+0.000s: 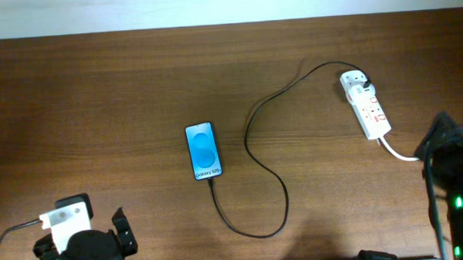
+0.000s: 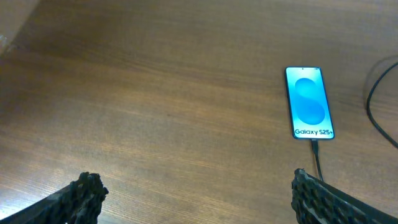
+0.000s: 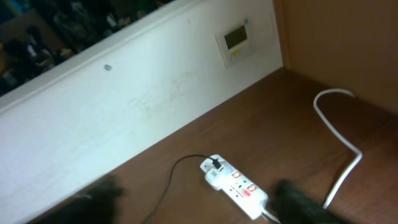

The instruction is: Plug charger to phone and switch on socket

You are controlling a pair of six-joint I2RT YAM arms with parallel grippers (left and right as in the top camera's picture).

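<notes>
Blurry right fingers [image 3: 300, 200] near socket [image 3: 235, 186]

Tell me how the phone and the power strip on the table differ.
The phone has a bright blue screen with a black edge; the power strip is white with red markings. The phone lies near the middle of the table, while the power strip lies slanted on the right side. Only the power strip has a thick white cord. Both lie flat, and the thin black cable runs between them.
</notes>
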